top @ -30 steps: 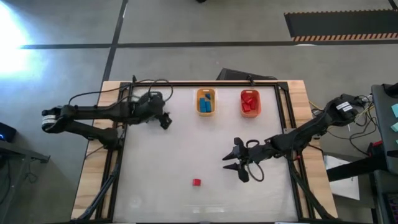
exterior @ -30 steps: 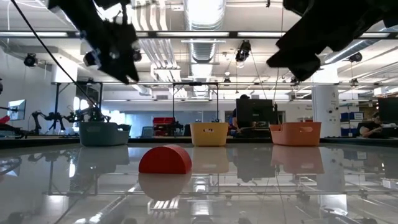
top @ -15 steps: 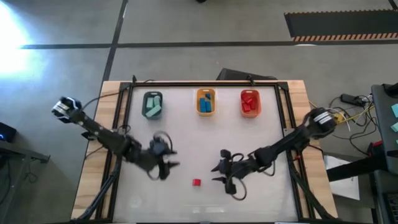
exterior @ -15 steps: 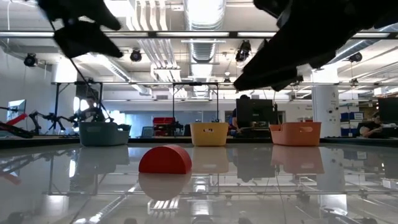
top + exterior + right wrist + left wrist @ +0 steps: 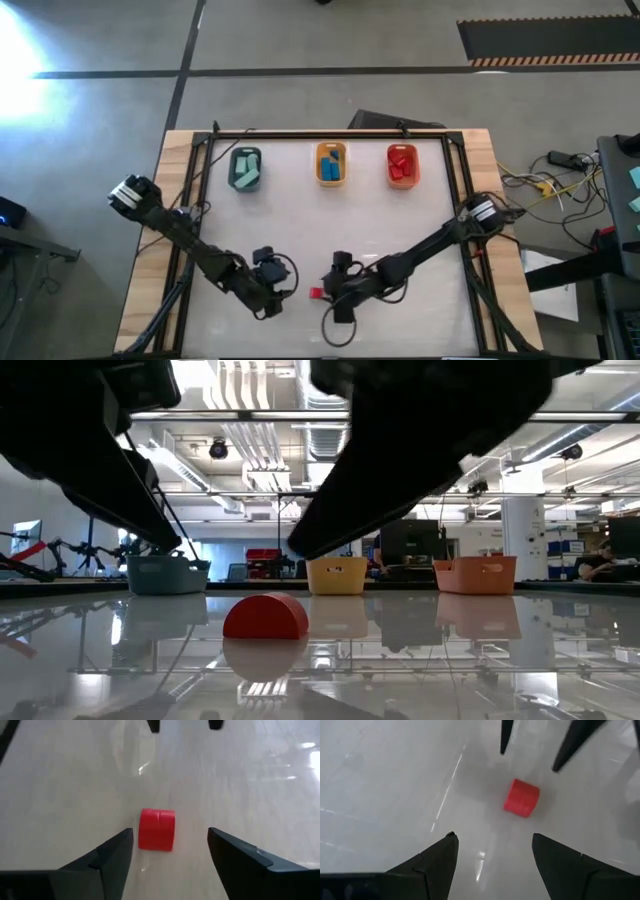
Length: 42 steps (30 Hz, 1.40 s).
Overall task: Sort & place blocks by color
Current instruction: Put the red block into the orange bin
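One red block (image 5: 316, 294) with a rounded top (image 5: 265, 617) rests on the table near its near edge. My right gripper (image 5: 336, 296) (image 5: 169, 830) is open just right of it, and the red block (image 5: 157, 829) lies in the gap at the fingertips, untouched. My left gripper (image 5: 276, 290) (image 5: 492, 837) is open a little to the block's left, facing the red block (image 5: 521, 797). Mint blocks (image 5: 246, 172), blue blocks (image 5: 333, 166) and red blocks (image 5: 403, 166) lie in the trays.
Three trays stand in a row along the far side: dark teal (image 5: 233, 168), yellow-orange (image 5: 320, 165), orange-red (image 5: 390, 165). A black frame (image 5: 330, 134) edges the table. Both arms meet over the near middle; bare white tabletop (image 5: 330, 225) lies between them and the trays.
My left gripper has swung from the far left, beside the teal tray, toward the near edge and right, ending close to the red block. My right gripper has travelled left and nearer until the block lies at its fingertips. The block has kept still.
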{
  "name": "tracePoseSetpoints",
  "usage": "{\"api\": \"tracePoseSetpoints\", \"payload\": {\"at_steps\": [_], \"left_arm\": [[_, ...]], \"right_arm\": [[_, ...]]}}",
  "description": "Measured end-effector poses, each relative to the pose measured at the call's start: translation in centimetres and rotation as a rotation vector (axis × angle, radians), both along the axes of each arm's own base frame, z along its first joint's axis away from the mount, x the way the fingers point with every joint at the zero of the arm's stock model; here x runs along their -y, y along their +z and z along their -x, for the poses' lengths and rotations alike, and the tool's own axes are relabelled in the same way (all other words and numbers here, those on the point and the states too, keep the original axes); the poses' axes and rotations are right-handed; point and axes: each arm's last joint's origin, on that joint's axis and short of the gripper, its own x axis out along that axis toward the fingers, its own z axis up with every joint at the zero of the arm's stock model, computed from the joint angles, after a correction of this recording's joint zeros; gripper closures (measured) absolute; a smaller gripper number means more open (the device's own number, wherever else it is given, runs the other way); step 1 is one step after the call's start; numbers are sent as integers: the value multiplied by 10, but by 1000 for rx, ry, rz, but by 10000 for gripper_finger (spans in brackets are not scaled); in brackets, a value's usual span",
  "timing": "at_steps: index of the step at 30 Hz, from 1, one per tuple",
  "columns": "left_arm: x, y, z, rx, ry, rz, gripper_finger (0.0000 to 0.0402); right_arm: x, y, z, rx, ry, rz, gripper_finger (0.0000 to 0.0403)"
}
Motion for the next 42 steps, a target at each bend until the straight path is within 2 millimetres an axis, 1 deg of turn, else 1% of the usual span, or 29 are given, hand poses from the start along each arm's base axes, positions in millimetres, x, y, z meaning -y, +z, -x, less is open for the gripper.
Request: {"api": "tracePoseSetpoints", "payload": {"at_steps": [3,5,8,11,13,15,20,21,25,29,33,37,42], "left_arm": [[-1,-4,-1,-7,7,-5,164],[-2,-4,-1,-5,8,-9,164],[-3,0,0,13,18,-11,164],[-3,3,0,23,20,-8,164],[-3,4,0,23,13,-18,164],[-3,4,-1,26,2,-31,164],[-5,6,-1,28,-25,-66,164],[-5,7,-1,31,-34,-74,164],[-8,20,2,66,-76,-105,164],[-15,36,7,117,-90,-151,164],[-22,56,14,191,-88,-213,164],[-30,73,21,259,-60,-279,164],[-38,87,29,312,-9,-314,164]], "right_arm": [[-4,-3,-9,-32,-16,9,142],[-8,-7,-15,-43,-12,9,138],[-10,-17,-22,-58,-32,-2,139],[-6,-28,-26,-83,-71,-16,151],[-3,-32,-28,-89,-82,-19,167],[-1,-35,-29,-92,-86,-16,192],[2,-34,-31,-104,-60,-17,284],[3,-32,-30,-101,-52,-9,285],[4,-18,-25,-113,-6,13,285],[7,10,-18,-103,7,8,285],[16,37,-4,-144,3,32,285],[32,66,12,-188,-15,64,285],[60,97,36,-243,-67,131,285]]}}
